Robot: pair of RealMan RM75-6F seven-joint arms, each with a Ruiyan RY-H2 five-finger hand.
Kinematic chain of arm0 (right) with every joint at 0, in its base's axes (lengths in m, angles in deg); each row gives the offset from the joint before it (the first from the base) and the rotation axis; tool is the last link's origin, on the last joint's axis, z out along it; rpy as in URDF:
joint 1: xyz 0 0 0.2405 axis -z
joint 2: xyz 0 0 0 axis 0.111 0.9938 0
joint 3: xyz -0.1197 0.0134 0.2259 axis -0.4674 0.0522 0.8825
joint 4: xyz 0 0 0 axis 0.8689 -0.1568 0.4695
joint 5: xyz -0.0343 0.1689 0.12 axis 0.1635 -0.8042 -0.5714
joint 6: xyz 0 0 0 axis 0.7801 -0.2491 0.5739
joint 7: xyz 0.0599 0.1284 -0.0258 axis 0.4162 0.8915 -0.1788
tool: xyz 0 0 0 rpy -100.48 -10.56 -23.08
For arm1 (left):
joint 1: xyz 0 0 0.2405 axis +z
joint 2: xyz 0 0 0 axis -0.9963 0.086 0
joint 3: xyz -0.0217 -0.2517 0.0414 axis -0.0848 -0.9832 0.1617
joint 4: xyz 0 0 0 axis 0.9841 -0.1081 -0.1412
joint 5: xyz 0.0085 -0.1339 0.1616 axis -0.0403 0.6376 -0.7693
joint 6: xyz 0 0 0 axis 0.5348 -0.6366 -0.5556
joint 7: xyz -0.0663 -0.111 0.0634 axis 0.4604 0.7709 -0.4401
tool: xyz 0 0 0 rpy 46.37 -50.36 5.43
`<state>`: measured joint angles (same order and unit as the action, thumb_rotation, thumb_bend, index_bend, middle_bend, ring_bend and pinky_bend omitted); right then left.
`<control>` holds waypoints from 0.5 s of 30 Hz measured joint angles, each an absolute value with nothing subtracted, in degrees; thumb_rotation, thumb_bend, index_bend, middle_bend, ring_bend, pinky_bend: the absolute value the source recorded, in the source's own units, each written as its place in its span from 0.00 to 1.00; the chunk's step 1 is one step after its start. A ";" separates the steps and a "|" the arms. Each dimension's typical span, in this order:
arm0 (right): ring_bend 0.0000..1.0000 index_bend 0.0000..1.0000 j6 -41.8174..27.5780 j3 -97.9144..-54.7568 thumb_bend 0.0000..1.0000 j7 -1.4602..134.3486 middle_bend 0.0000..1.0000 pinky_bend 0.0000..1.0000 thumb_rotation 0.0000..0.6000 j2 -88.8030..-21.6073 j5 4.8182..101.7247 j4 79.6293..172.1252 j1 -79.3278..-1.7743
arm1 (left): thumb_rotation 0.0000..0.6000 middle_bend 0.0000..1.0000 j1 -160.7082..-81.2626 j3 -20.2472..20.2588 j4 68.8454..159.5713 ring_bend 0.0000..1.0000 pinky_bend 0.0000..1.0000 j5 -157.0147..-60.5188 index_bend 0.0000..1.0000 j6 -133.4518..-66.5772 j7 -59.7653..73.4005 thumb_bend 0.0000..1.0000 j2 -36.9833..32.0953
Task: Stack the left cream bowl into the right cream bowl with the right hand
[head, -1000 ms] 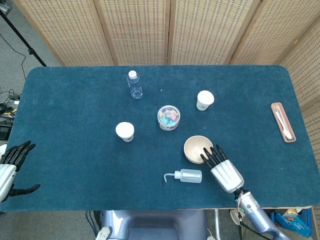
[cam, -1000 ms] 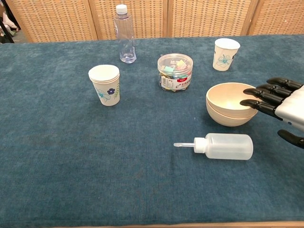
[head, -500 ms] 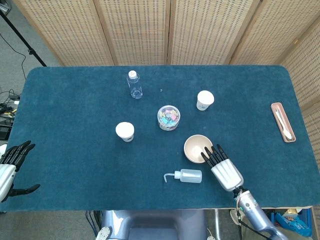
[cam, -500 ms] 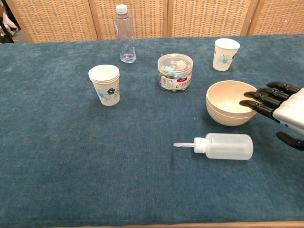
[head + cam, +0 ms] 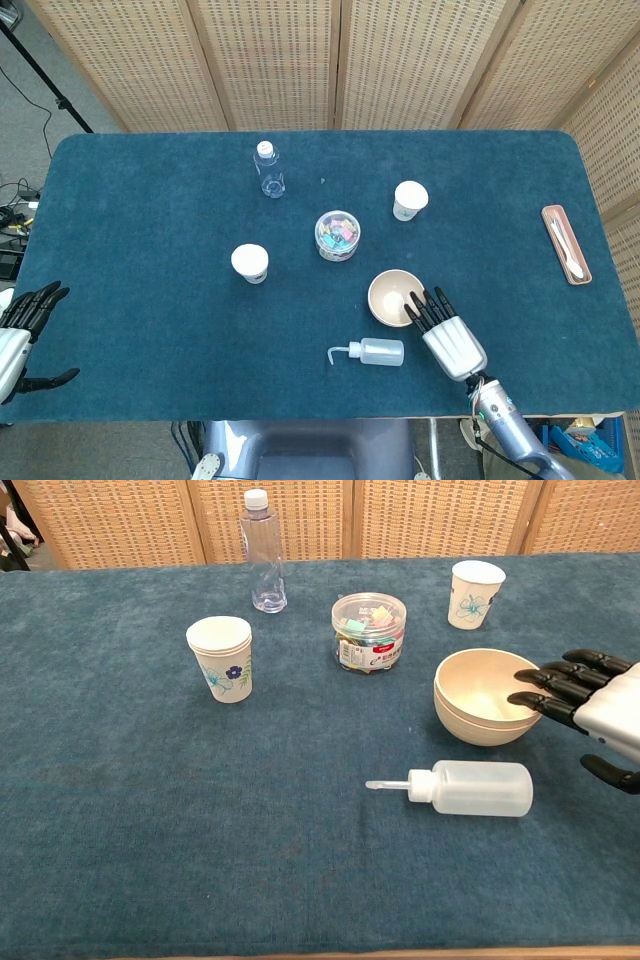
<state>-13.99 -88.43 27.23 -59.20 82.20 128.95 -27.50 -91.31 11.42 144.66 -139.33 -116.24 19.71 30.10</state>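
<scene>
Two cream bowls (image 5: 483, 697) sit nested as one stack on the blue cloth, right of centre; the head view shows the stack (image 5: 393, 296) from above. My right hand (image 5: 592, 706) hovers just right of the stack, fingers spread and extended toward its rim, holding nothing; in the head view the right hand (image 5: 446, 333) has its fingertips at the rim's near right edge. My left hand (image 5: 22, 328) hovers over the table's left edge with its fingers apart and empty.
A squeeze bottle (image 5: 468, 787) lies on its side just in front of the bowls. A jar of coloured clips (image 5: 369, 631), two paper cups (image 5: 221, 657) (image 5: 474, 593), a clear water bottle (image 5: 260, 552) and a pink tray (image 5: 566, 243) stand around.
My right hand has stayed almost where it was, at the rim of the bowl stack. The bowls and the left hand have stayed still.
</scene>
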 measured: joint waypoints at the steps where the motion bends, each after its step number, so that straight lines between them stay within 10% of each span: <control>1: 0.00 0.00 -14.21 -88.40 0.53 27.26 0.00 0.00 1.00 -59.08 82.39 129.18 -27.48 | 1.00 0.00 -91.33 11.43 144.67 0.00 0.00 -139.33 0.00 -116.18 19.71 0.00 30.10; 15: 0.00 0.00 -18.67 -87.83 0.53 28.23 0.00 0.00 1.00 -53.40 86.33 138.17 -27.24 | 1.00 0.00 -91.27 11.43 144.73 0.00 0.00 -139.36 0.00 -116.30 19.29 0.00 30.03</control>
